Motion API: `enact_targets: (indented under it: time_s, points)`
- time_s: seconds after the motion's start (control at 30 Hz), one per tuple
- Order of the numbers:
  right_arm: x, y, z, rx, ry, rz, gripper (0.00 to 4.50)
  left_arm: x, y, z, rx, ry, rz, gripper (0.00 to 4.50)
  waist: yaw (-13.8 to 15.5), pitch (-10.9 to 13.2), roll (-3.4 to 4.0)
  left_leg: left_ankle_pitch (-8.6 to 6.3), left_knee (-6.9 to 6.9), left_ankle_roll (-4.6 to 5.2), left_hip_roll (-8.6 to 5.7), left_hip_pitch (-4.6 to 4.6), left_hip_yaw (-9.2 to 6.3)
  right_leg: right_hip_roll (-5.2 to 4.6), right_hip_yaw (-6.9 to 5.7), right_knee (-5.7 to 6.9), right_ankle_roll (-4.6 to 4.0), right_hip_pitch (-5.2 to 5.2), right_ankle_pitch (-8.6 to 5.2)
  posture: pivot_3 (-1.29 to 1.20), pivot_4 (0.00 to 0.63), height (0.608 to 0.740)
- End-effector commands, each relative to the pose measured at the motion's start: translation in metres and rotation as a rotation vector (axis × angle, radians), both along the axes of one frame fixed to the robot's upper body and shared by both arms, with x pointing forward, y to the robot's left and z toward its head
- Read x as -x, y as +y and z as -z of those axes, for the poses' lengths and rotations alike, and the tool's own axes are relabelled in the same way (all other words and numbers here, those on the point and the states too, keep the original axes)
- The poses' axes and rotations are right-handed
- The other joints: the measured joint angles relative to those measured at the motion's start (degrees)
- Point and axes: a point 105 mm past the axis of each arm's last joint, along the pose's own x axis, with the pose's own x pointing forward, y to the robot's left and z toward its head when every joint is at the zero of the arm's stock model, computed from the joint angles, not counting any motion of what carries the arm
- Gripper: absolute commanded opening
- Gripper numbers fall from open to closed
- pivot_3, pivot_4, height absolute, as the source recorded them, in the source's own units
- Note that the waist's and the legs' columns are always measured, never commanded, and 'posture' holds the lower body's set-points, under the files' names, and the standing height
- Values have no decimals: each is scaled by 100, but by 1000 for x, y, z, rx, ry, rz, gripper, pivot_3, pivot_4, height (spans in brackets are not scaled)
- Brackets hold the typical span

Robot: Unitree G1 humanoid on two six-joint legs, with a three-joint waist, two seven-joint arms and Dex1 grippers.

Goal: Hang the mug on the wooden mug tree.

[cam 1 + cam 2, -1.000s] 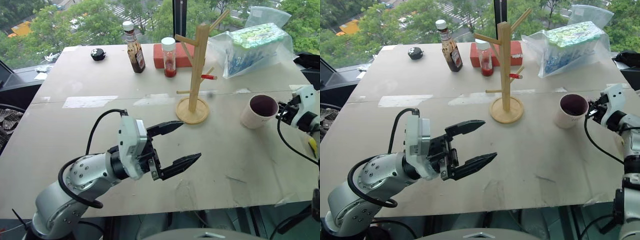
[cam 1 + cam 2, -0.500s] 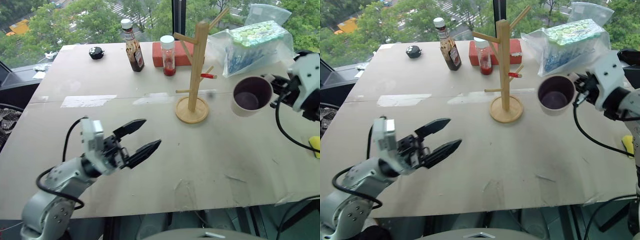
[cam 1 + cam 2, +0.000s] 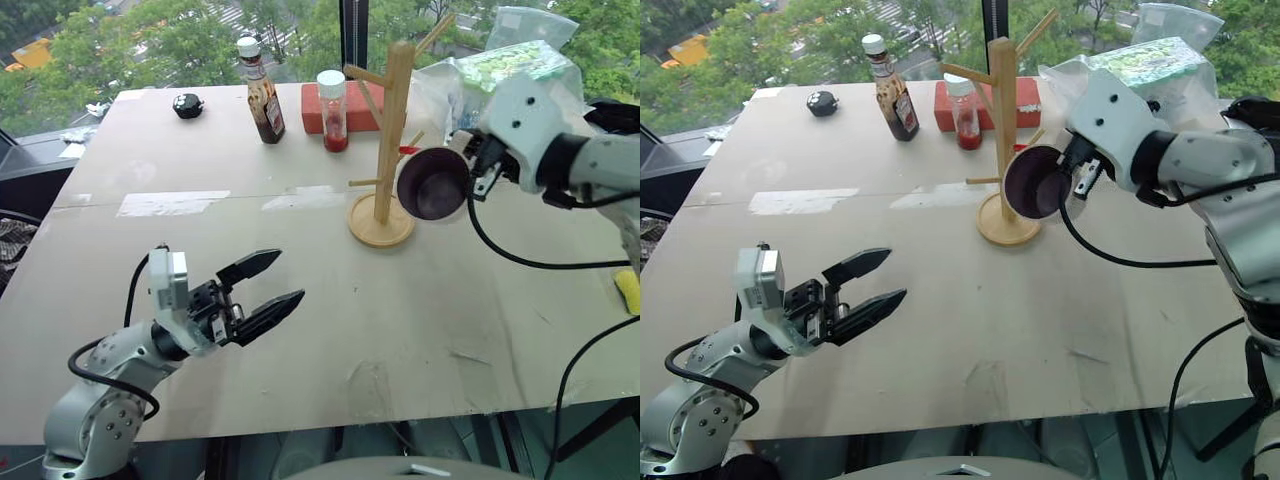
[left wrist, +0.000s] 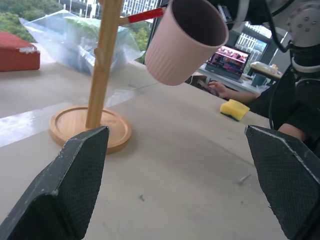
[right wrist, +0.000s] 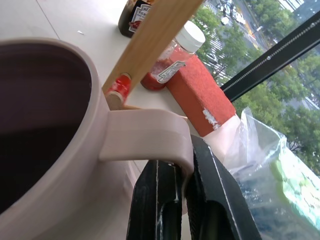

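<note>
Step in hand: the right gripper (image 5: 175, 200) is carrying the mug (image 3: 1036, 182) by its handle, jaws pinching the handle's outer bar, and bringing it up to the wooden mug tree (image 3: 1004, 130).
Mug position: it is hanging in the air above the tabletop (image 3: 1040, 320), tipped on its side with the dark inside facing the camera, just beside the post and over the edge of the round base.
Target peg: the red-tipped peg (image 5: 118, 86) is sitting outside the handle's opening in the right wrist view; it is not yet through the loop.
Doing it well: the loop probably needs lining up with the peg's upward slant and sliding down towards the post before the jaws let go.
Risk: a sideways nudge on the peg could likely tip or slide the tree, since nothing is bracing its base.
Left gripper (image 3: 255, 295): it is hovering low over the near tabletop with jaws wide apart and holding nothing, well apart from the tree.
Tabletop: pale, flat, taped at a seam; a sauce bottle (image 3: 264, 95), a red-filled jar (image 3: 334, 115), a red block (image 3: 355, 108) and a plastic bag (image 3: 500, 70) are standing behind the tree.
Room: large windows are looking out on green trees; a yellow sponge (image 4: 236, 109) is lying at the table's right edge.
</note>
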Motion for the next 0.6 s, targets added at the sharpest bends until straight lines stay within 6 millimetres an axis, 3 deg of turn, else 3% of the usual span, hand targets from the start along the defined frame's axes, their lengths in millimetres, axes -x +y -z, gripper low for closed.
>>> enact_targets:
  time_s: [0.03, 0.13, 0.2, 0.3, 0.4, 0.5, 0.6]
  points:
    - [-5, 11, -10, 32, -69, -32, 60, 8, -2, -17, 49, -86, 9, 4500, -28, 0, 0, 0, 0, 0, 0, 0, 0, 0, 0, 1, 0, 0, 0, 0, 150, 740]
    - [-12, 20, -8, 34, -66, -50, 60, 6, 4, -24, 80, -121, -42, 4500, -50, 0, 0, 0, 1, 0, 0, 0, -2, 0, -3, 3, 0, -1, 0, 0, 150, 740]
    - [-18, 22, -5, 38, -57, -51, 60, 5, 23, -19, 101, -121, -81, 4500, -60, 0, 0, 0, 2, 0, 0, 0, -3, 0, -6, 3, 0, -2, 0, 0, 150, 740]
    - [-24, 22, 3, 60, -32, -63, 60, 23, 48, -6, 105, -127, -106, 4500, -106, -1, -1, 0, 2, 0, 0, 1, 2, 1, -18, 3, 0, -5, 0, 0, 150, 740]
    - [-33, 22, 17, 16, 43, -87, 728, 44, 57, -3, 100, -145, -119, 4500, -106, -3, -6, 0, 3, -1, -1, 6, 5, -6, -28, -4, 0, -6, 0, 0, 150, 740]
    - [-36, 14, 10, -47, 20, -65, 2090, 57, 61, 1, 102, -147, -122, 4500, -54, -3, -6, 0, 0, -1, 0, 4, -5, -11, -26, -3, 0, -7, 0, 0, 150, 740]
    - [-20, -5, -2, -104, 3, -96, 3438, 67, 65, 5, 115, -144, -120, 4500, 11, -3, -6, 0, -1, -1, -1, 3, -19, -12, -36, -1, -2, -6, 1, 0, 150, 740]
